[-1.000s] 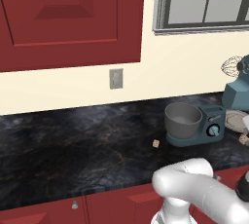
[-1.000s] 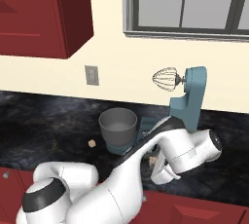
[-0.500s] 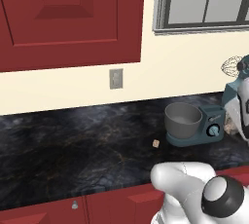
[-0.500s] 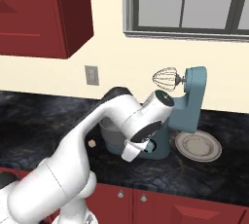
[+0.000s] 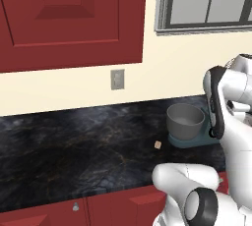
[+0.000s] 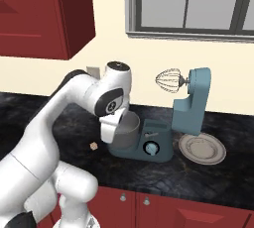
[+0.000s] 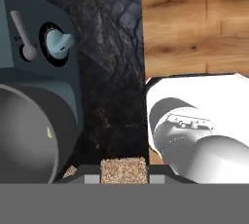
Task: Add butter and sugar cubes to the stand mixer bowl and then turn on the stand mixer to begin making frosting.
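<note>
One sugar cube [image 7: 123, 170] sits clamped between the gripper [image 7: 123, 178] fingertips in the hand view, its tan speckled face filling the narrow gap; the jaws stand nearly closed on it; no brand, label or legible writing appears on any surface; the stand mixer [image 6: 191, 108] rests on the dark marbled counter [image 5: 74, 151] with its head tilted back and the wire whisk [image 6: 168, 81] raised clear; the stand mixer bowl [image 6: 125, 131] sits on the mixer base, and in the right base view the hand hangs just at its near left rim; a small yellow patch, possibly the butter [image 7: 49, 132], shows inside the bowl in the hand view; the blue dial [image 6: 151, 148] faces front; a second sugar cube [image 5: 158, 145] lies on the counter just left of the bowl; a grey plate [image 6: 202, 148] lies right of the mixer.
</note>
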### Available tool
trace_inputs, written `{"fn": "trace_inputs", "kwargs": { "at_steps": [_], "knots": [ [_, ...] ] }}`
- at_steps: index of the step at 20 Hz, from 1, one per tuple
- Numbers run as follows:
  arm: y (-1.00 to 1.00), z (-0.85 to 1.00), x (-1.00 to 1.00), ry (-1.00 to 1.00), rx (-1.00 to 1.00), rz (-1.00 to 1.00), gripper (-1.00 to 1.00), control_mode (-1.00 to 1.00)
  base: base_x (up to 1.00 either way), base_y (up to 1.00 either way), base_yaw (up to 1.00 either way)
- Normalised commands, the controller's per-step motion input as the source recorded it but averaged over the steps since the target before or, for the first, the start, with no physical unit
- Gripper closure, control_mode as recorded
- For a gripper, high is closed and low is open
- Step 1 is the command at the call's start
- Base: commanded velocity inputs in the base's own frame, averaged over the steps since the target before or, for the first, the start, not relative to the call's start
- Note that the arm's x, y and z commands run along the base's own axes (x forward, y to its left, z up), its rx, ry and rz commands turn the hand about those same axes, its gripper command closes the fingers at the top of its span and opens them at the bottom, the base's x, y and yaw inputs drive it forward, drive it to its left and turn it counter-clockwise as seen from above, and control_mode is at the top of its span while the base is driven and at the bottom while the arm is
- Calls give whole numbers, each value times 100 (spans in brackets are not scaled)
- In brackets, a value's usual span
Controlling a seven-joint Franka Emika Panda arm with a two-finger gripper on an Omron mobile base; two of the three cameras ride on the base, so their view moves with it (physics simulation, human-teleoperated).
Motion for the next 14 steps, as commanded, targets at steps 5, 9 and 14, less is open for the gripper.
{"fn": "trace_inputs", "kwargs": {
  "at_steps": [5, 9, 14],
  "knots": [
    [23, 8, 53, 17, -14, 10, 100, -100, 0, 0, 0],
    [0, -25, 58, 17, -2, 10, 100, -100, 0, 0, 0],
    [0, -31, 38, 1, 0, 0, 100, -100, 0, 0, 0]
  ]
}}
